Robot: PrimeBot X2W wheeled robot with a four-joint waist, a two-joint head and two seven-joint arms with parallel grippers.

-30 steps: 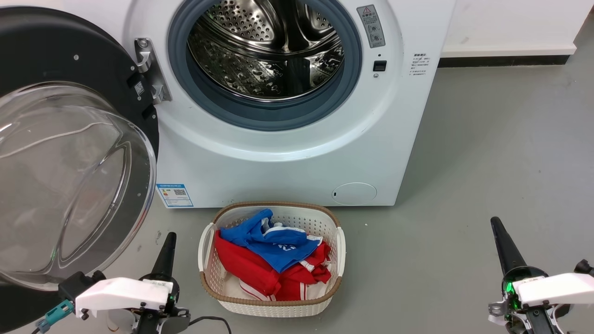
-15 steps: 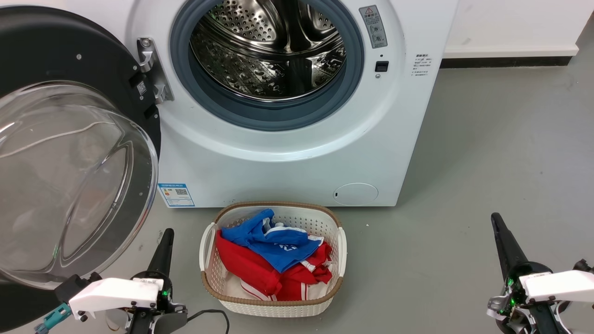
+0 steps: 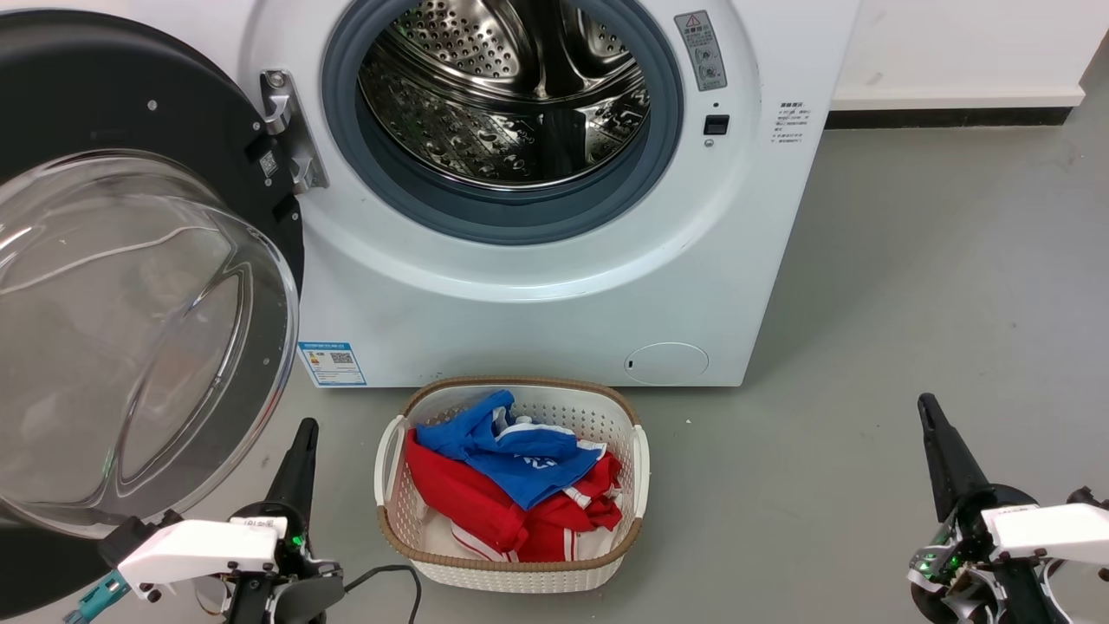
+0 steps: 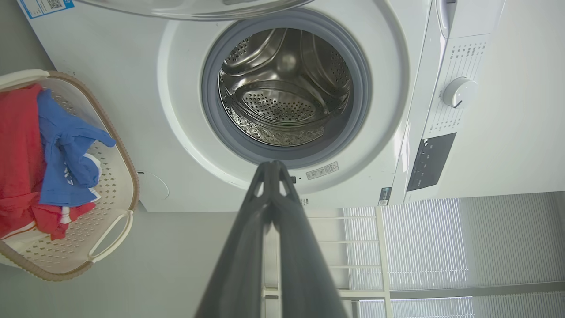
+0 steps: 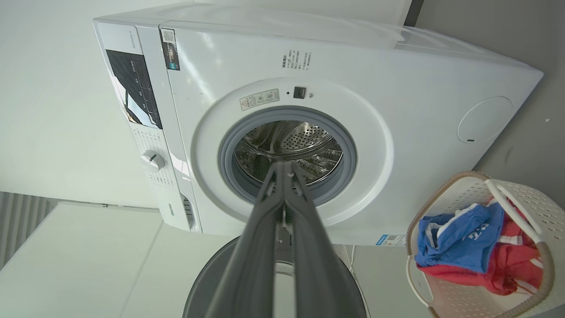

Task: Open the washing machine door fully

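Observation:
The washing machine [image 3: 537, 269] is a white front-loader with its steel drum [image 3: 502, 87] exposed. The washing machine door [image 3: 130, 329], a black rim around a clear bulging glass bowl, hangs swung out on the left on its hinge [image 3: 286, 130]. My left gripper [image 3: 308, 426] is shut and empty, held in the air just right of the door's lower edge, not touching it. My right gripper [image 3: 925, 403] is shut and empty at the lower right, well away from the machine. In the left wrist view the shut left gripper [image 4: 273, 164] points at the drum opening [image 4: 287, 88]. In the right wrist view the right gripper [image 5: 284, 164] does the same.
A white laundry basket [image 3: 511, 382] with a brown rim holds red and blue clothes on the grey floor in front of the machine, between my two arms. Open floor [image 3: 910, 260] lies to the right of the machine. A white wall with a dark skirting runs behind.
The whole picture has shifted slightly to the right, so the camera moved. Both gripper tips sit a little higher in the view. The door stands as before.

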